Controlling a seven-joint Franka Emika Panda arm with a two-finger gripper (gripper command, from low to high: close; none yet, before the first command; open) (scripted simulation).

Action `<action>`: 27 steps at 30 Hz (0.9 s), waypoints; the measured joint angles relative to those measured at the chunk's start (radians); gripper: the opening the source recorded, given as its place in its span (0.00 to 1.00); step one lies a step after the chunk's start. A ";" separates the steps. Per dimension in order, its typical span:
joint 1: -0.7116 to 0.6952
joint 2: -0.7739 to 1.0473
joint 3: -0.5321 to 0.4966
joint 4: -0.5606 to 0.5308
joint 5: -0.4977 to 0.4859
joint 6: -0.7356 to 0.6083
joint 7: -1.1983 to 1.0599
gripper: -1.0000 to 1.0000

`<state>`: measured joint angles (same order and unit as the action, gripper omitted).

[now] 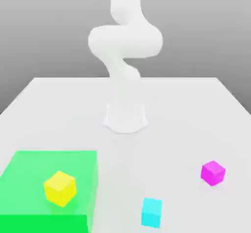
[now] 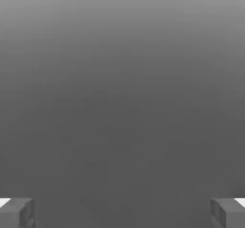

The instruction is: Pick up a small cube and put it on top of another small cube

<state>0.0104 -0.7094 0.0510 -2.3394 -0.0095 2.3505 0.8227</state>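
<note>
- Magenta-pink small cube (image 1: 213, 173) sits on the white table (image 1: 196, 109) toward the exterior view's right, well apart from everything else, with open surface on all sides; that free standing should let fingers come down on either pair of faces.
- Cyan cube (image 1: 151, 212) rests on the table near the front edge, between the pink cube and the green pad, also unobstructed.
- Yellow cube (image 1: 60, 188) lies on the flat green pad (image 1: 29, 178) at the exterior view's left, turned slightly, so it presents a corner toward the camera.
- White arm (image 1: 125, 41) rises from its base (image 1: 125, 117) at the middle of the table and folds back above it, far from all three cubes; nothing is being reached for yet.
- Gripper (image 2: 122, 212) is released: in the hand view its two grey fingertips (image 2: 16, 212) stand spread wide apart with nothing between them.
- By my reading, the task has not begun: no cube is lifted or stacked, and the first step is to bring the spread fingers over the pink cube.
</note>
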 joint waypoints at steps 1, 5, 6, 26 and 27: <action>0.005 0.039 0.022 -0.017 -0.005 0.022 0.010 0.50; 0.026 0.186 0.104 -0.081 -0.027 0.104 0.052 0.50; 0.032 0.223 0.124 -0.097 -0.033 0.125 0.063 0.50; 0.287 0.932 0.280 -0.338 -0.260 0.535 0.339 0.50; 0.314 0.963 0.247 -0.331 -0.292 0.558 0.363 0.50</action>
<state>0.3241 0.2534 0.2984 -2.6707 -0.3011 2.9081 1.1854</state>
